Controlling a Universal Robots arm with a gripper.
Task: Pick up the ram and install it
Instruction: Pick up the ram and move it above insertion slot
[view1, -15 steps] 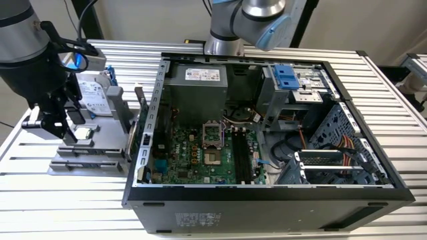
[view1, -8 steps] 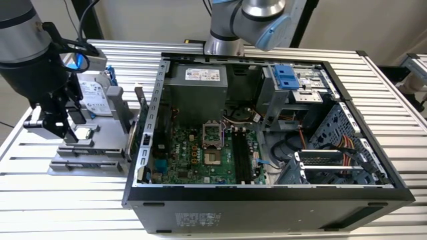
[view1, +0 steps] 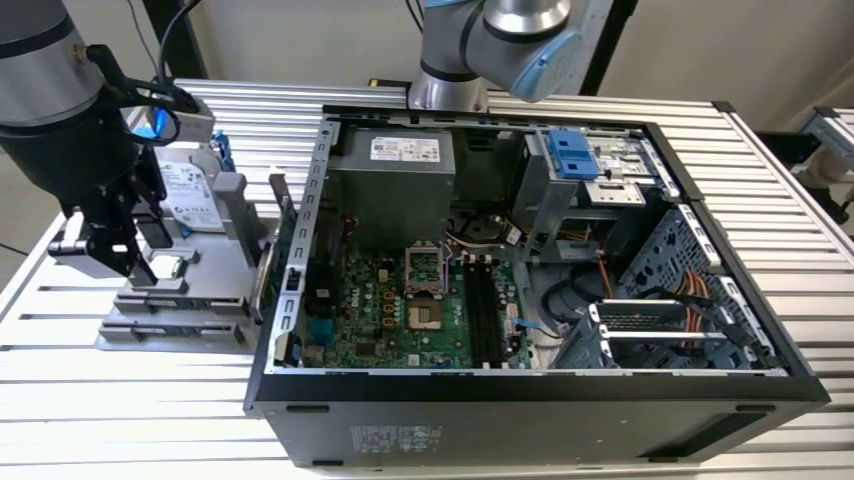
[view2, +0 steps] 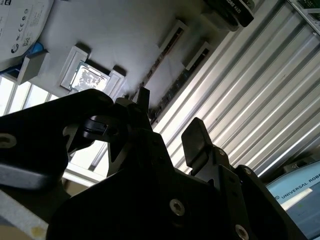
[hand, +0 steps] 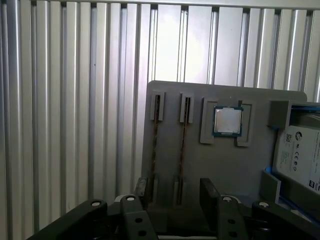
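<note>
**Item: ram** (hand: 182, 145). A thin stick stood on its long edge in a slot of the grey holder (hand: 225, 170). It was the slot nearer the processor chip (hand: 228, 121), which sat in the holder's square recess.

**Position against the jaws.** The gripper (hand: 175, 183) hung over one end of the holder with its jaws spread wide and gripping nothing. In the first wrist view the ram's near end lay about midway between the two fingers (hand: 209, 191). Whether the fingers touched the holder could not be told.

**Orientation.** The long axis ran along the holder, parallel to the ribs of the table (hand: 75, 100) and crosswise to the line joining the fingers. The flat faces were therefore turned toward them. One end was at the gripper and the other pointed to the holder's far edge.

**Also on the holder.** A second ram stick (hand: 154, 145) stood in the neighbouring slot, parallel, with its near end just beside one finger. The hard drive (hand: 300, 155) stood at the holder's other side, beyond the processor chip.

**Beside the holder.** In the exterior view, the open computer case (view1: 534, 400) stood close by.
</note>
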